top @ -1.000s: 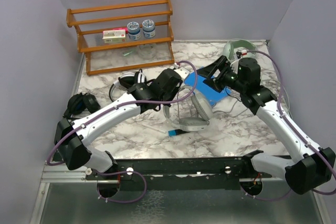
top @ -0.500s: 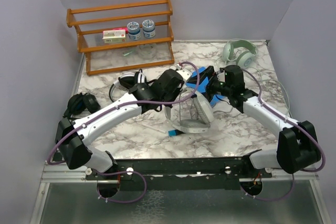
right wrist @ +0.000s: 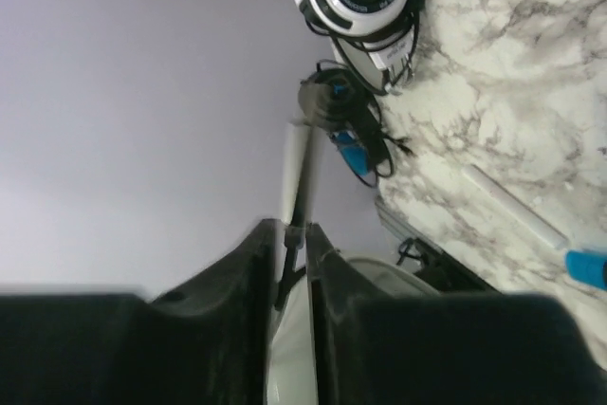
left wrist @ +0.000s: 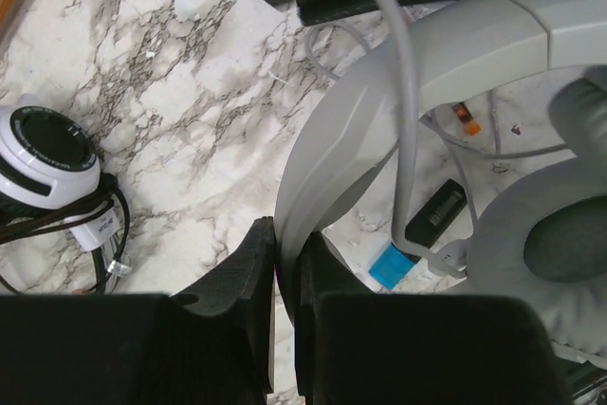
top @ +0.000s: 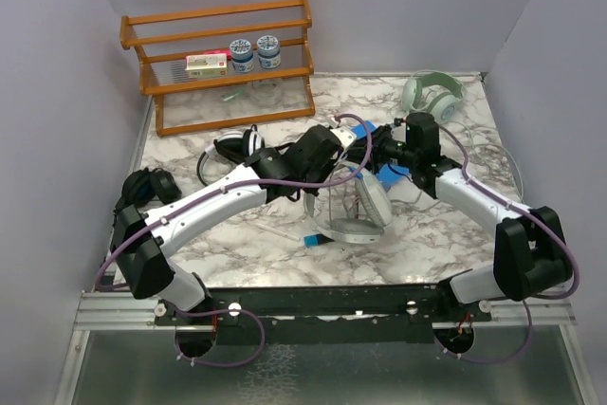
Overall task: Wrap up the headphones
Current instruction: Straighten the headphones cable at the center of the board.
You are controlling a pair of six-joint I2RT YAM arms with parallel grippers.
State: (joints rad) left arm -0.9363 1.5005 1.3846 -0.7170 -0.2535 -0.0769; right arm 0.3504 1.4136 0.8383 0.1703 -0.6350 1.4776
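Headphones number four on the marble table (top: 237,234), read left to right: an all-black pair (top: 142,187) at the left edge, a white-and-black pair (top: 237,144) just in front of the one wooden rack (top: 218,64) (two jars (top: 242,52) and one box (top: 207,64) sit on its shelf), a pale grey-white pair (top: 360,215) in the middle, and a pale green pair (top: 432,94) at the far right corner. The pale grey-white pair stands tilted, its long axis running far to near, with the band arching up at the far end and the cups low toward the near edge. The left gripper (left wrist: 285,248) is pressed together on the edge of that band. The right gripper (right wrist: 292,253), just beside it, has its fingers narrowly apart with the pair's thin grey cord (left wrist: 406,139) in the gap; whether they pinch it cannot be told. From there the cord drops toward the cups.
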